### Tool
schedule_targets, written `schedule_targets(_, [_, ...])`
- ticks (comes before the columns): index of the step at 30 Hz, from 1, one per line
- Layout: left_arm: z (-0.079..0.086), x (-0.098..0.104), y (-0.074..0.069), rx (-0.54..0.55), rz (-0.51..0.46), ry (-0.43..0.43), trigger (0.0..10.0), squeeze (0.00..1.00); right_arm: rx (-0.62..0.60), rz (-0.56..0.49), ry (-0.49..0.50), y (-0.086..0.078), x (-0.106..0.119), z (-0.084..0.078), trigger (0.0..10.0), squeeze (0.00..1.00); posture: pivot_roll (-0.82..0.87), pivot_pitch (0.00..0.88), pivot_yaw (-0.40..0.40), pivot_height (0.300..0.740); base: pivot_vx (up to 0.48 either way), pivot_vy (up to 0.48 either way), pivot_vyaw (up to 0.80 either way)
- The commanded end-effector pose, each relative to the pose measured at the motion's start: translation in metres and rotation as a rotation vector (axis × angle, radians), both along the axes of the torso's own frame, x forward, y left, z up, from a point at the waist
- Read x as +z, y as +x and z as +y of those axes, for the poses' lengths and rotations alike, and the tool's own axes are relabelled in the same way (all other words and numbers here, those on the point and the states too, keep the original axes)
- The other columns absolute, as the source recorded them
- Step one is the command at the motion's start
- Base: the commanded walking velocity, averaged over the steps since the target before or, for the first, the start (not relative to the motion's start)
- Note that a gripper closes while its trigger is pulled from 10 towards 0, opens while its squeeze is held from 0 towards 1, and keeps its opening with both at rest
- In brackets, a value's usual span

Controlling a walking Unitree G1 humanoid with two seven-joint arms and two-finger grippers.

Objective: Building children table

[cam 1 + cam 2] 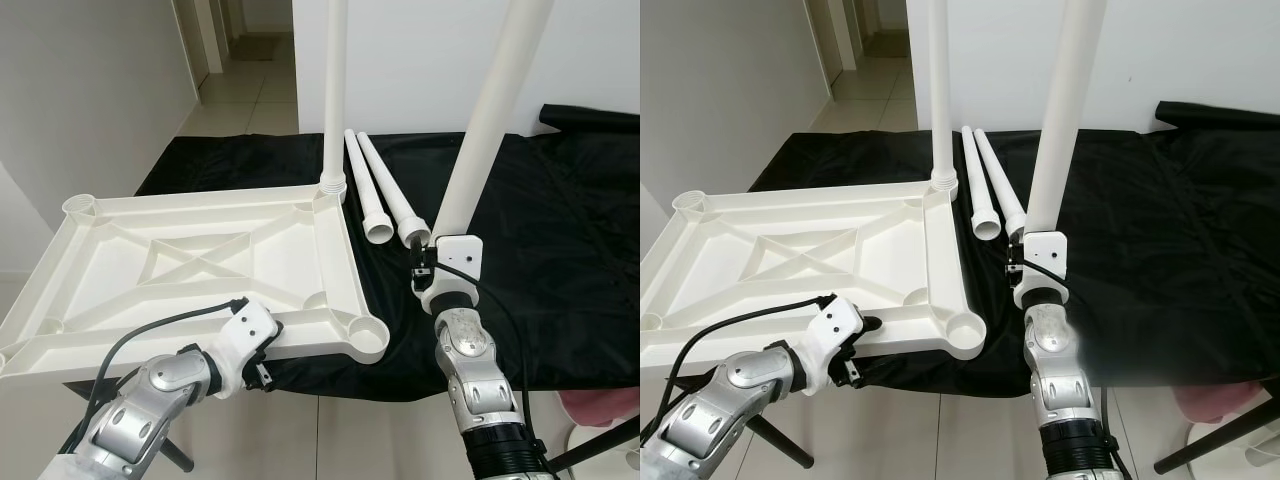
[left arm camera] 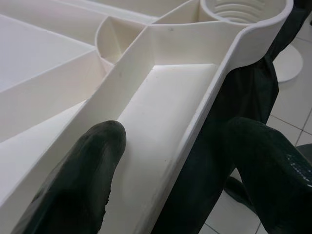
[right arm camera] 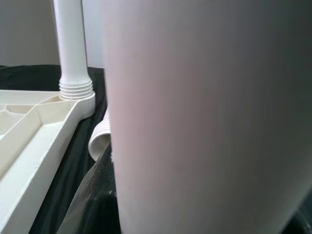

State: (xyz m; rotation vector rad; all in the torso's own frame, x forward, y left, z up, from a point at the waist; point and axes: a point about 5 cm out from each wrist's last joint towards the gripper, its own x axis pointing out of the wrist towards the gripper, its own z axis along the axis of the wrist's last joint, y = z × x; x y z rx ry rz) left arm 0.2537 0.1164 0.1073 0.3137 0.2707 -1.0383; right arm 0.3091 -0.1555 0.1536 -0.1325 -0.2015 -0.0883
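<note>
White plastic tabletop (image 1: 190, 265) lay upside down on black-draped counter (image 1: 560, 200) | left end effector (image 1: 262, 352) at 7 o'clock held open astride its near rim | right end effector (image 1: 425, 262) at 5 o'clock clamped upright leg (image 1: 490, 120) | empty socket (image 1: 366, 337) at 6 o'clock: keep leg vertical, centre, twist | spare legs (image 1: 385, 195) at 12 | fitted leg (image 1: 335, 90) beyond.

A home interior: plain white walls (image 1: 90, 90) and pale glossy floor tiles (image 1: 250, 100), with a hallway (image 1: 245, 45) opening at 12 o'clock toward further rooms. A worktop draped in black cloth (image 1: 560, 220) fills the middle and the 3 o'clock side, an improvised surface rather than a workshop bench.
</note>
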Motion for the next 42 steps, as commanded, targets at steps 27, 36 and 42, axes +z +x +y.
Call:
schedule_targets(27, [-0.046, 0.008, 0.019, -0.018, -0.032, -0.053, 10.0, 0.0, -0.009, -0.021, -0.006, 0.001, 0.003, 0.002, 10.0, 0.0, 0.0, 0.023, 0.078, 0.74, 0.0, 0.0, 0.0])
schedule_targets(36, [-0.055, 0.0, 0.015, -0.04, -0.014, -0.026, 10.0, 0.0, -0.022, -0.021, -0.004, -0.002, 0.002, 0.0, 10.0, 0.0, -0.02, 0.037, 0.089, 0.74, 0.0, 0.0, 0.0])
schedule_targets(42, [-0.066, 0.002, 0.022, -0.005, -0.025, -0.056, 10.0, 0.0, -0.031, -0.032, 0.006, -0.002, 0.003, -0.001, 10.0, 0.0, -0.02, 0.04, 0.098, 0.74, 0.0, 0.0, 0.0])
